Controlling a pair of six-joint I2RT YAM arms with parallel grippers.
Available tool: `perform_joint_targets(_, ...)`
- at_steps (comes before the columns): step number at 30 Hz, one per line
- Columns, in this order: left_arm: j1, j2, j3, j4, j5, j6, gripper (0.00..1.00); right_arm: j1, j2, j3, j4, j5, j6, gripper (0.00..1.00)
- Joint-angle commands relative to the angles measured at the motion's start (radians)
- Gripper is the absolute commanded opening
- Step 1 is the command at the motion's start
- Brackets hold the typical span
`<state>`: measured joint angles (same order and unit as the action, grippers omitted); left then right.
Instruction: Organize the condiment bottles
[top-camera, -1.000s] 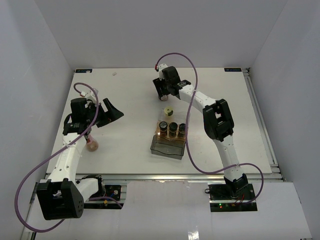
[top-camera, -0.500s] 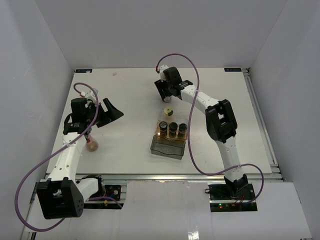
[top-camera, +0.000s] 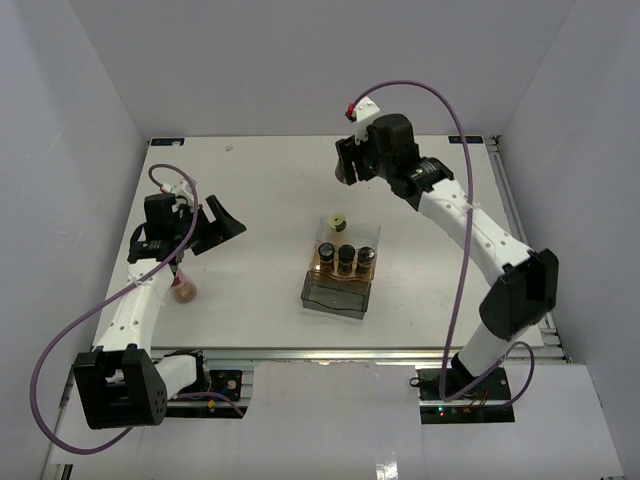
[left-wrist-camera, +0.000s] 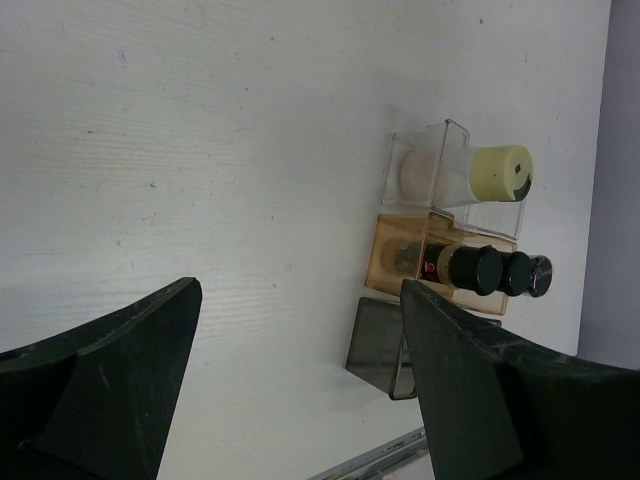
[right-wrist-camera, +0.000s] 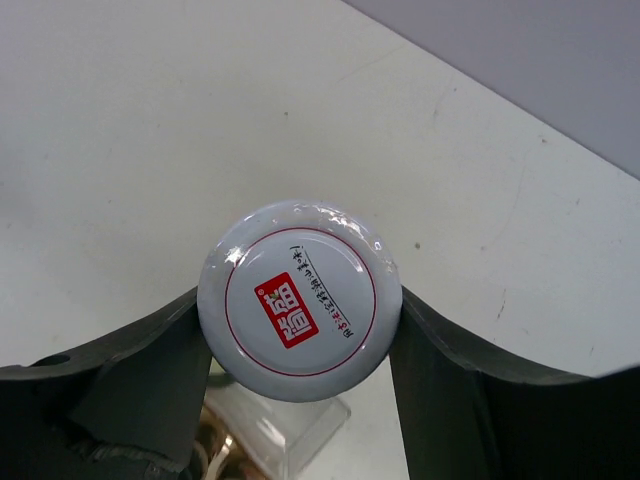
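Observation:
My right gripper (top-camera: 348, 168) is raised over the far middle of the table. In the right wrist view it (right-wrist-camera: 298, 306) is shut on a jar with a white red-labelled cap (right-wrist-camera: 300, 296). The clear smoky bin (top-camera: 335, 292) holds three black-capped jars (top-camera: 346, 256) in a row. A yellow-green-capped jar (top-camera: 338, 222) stands at the bin's far end. In the left wrist view I see that jar (left-wrist-camera: 500, 172) and the black caps (left-wrist-camera: 476, 268). A pink-capped jar (top-camera: 184, 290) stands on the table by my left arm. My left gripper (top-camera: 218, 226) is open and empty, left of the bin.
The near part of the bin (left-wrist-camera: 382, 346) holds nothing. A metal rail (top-camera: 330, 352) runs along the table's near edge. White walls close in the left, far and right sides. Purple cables loop from both arms.
My right arm has lifted and swung back and right from near the table, with the white-capped jar between its fingers. My left arm has barely moved.

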<state>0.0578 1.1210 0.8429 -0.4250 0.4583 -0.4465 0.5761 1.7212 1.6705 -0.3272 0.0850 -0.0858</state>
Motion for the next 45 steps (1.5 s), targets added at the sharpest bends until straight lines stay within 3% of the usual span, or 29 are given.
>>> perform_joint_targets(1,0.0,-0.022,0.014,0.027,0.009,-0.021,0.91,0.006,-0.267,-0.233,0.056,-0.13,0.02,0.08)
perform_joint_targets(7,-0.001,-0.042,0.002,0.039,0.026,-0.039,0.91,0.038,-0.521,-0.425,0.048,-0.226,0.05,0.08)
perform_joint_targets(14,-0.001,-0.055,0.005,0.018,0.031,-0.048,0.91,0.113,-0.654,-0.554,0.03,-0.294,0.109,0.08)
perform_joint_targets(24,-0.001,-0.065,-0.015,-0.006,0.006,-0.035,0.91,0.358,-0.625,-0.661,0.084,-0.111,0.125,0.08)
perform_joint_targets(45,0.0,-0.043,-0.027,0.003,-0.005,-0.017,0.91,0.41,-0.568,-0.819,0.26,-0.001,0.145,0.08)
